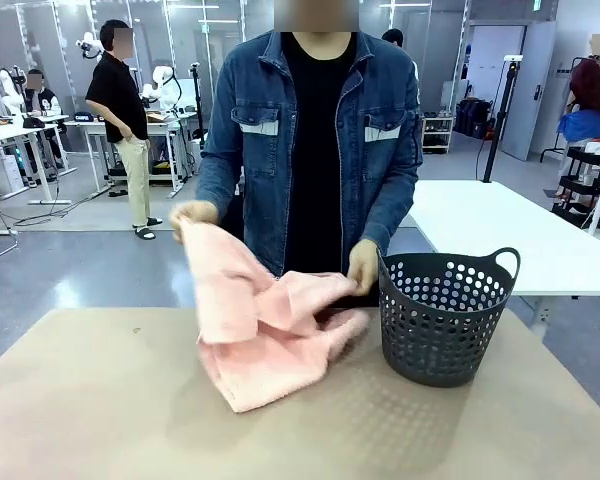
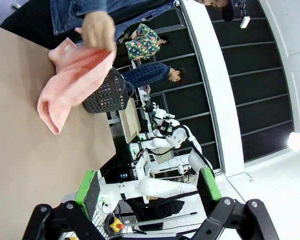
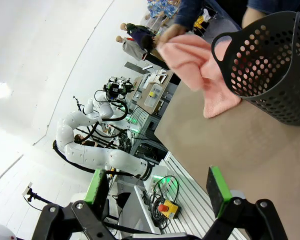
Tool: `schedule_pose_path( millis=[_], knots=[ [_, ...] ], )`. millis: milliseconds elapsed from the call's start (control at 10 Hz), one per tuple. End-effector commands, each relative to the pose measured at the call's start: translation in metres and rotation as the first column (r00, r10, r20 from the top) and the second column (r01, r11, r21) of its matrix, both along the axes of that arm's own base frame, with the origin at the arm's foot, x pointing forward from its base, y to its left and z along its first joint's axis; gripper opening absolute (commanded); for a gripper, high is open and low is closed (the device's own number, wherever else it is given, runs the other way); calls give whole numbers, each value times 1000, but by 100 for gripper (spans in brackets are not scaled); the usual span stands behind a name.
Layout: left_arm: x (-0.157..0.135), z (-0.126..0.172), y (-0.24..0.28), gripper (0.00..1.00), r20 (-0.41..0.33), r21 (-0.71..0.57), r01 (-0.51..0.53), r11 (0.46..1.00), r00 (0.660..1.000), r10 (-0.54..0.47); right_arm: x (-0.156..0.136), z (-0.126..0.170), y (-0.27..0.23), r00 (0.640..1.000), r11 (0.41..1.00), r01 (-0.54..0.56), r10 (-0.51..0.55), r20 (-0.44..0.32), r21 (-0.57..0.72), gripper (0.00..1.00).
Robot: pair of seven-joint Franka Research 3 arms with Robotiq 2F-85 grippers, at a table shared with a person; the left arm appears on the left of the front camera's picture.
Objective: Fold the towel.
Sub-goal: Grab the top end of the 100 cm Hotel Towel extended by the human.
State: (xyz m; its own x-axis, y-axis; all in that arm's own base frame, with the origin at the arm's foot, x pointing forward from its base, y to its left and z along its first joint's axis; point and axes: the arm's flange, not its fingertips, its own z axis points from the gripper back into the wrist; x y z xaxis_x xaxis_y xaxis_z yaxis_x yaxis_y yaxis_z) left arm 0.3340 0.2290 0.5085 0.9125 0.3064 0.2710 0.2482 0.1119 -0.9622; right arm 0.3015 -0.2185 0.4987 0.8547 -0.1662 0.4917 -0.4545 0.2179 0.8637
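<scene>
both my tools stood wide apart with nothing between the pads: left gripper (image 2: 149,186) and right gripper (image 3: 157,186), each well back from the work. the towel (image 1: 265,335) was bunched near the table's (image 1: 100,400) middle, toward the far edge, partly lifted. the person's one hand (image 1: 195,213) held a corner up off the surface and the other hand (image 1: 363,265) gripped it low, next to the basket (image 1: 445,315). the towel's lower fold lay on the table, its near edge ragged and angled toward me. the basket stood upright just beside the towel on my right; couldn't tell if they touched. bare tabletop ran from the towel's near edge to my side and out to my left.
</scene>
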Motion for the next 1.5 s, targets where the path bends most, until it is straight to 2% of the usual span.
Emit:
schedule_pose_path(
  millis=[0,1400],
  knots=[
    [-1,0,1,100,5,0,8,1000,1000,-8,0,1,0,1000,1000,-1,1,13,8,100],
    [-1,0,1,100,5,0,8,1000,1000,-8,0,1,0,1000,1000,-1,1,13,8,100]
  ],
)
